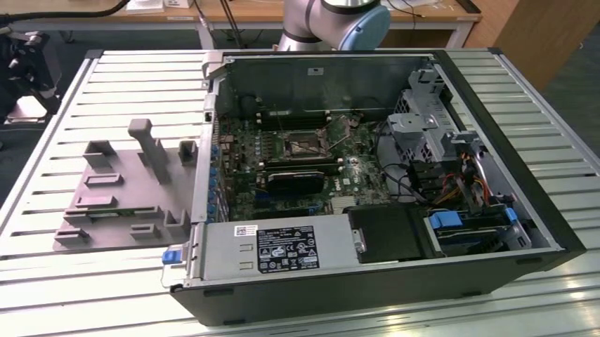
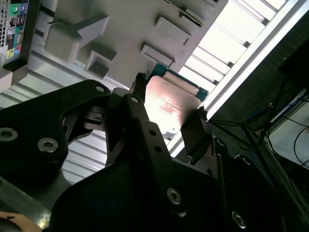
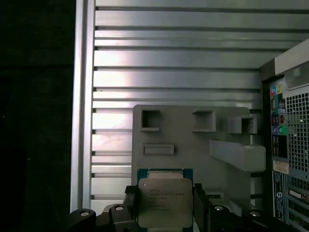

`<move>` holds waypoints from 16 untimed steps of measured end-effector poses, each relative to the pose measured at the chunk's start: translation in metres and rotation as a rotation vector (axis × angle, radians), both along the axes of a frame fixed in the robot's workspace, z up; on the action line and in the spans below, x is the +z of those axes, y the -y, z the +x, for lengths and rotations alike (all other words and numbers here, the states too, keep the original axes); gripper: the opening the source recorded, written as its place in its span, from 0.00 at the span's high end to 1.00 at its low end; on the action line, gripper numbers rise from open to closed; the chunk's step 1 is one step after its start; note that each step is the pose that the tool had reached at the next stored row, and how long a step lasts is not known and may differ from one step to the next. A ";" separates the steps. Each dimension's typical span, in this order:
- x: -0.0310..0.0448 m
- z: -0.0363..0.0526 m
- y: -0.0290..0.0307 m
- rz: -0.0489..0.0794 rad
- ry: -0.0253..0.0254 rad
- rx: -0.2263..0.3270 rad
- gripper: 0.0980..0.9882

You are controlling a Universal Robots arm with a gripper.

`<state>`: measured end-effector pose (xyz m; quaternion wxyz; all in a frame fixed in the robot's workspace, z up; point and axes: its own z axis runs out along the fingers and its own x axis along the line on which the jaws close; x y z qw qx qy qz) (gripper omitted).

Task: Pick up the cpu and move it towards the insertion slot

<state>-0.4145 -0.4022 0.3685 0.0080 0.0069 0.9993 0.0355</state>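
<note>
Slatted metal table (image 3: 174, 63) beneath; jaws clamp the cpu (image 3: 164, 200)

You have the open computer case (image 1: 375, 291) on the worktop (image 1: 56, 295), filling the centre and the exterior view's right. The socket (image 1: 302, 142) sits on the board inside the case, upper centre of frame. The plate (image 1: 105, 214) lies just beside the case, at the exterior view's left. In the first wrist view, the chip (image 3: 165, 203) sits clamped in the hand (image 3: 165, 191), the plate beyond it.

Exterior view's evenly lit; in the second wrist view the ribbed silver tabletop (image 2: 236, 24) blows out white, glare washing the silver-topped cpu (image 2: 166, 104).
</note>
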 end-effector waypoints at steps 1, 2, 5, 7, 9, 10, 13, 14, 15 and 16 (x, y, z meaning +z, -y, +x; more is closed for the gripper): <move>0.0021 0.0000 0.0000 0.000 0.0002 0.000 0.50; 0.0045 0.0000 -0.0001 0.000 0.0003 0.000 0.50; 0.0108 0.0000 -0.0001 0.000 0.0005 0.000 0.50; 0.0148 0.0000 -0.0001 0.000 0.0007 0.000 0.50; 0.0187 0.0000 -0.0002 0.000 0.0008 0.000 0.50; 0.0199 0.0000 -0.0002 0.000 0.0007 0.000 0.50; 0.0200 0.0000 -0.0002 0.000 0.0010 0.000 0.50; 0.0200 0.0000 -0.0001 0.000 0.0010 0.000 0.50; 0.0202 0.0003 -0.0002 0.000 0.0007 0.000 0.50; 0.0203 0.0012 -0.0002 0.000 0.0006 0.000 0.50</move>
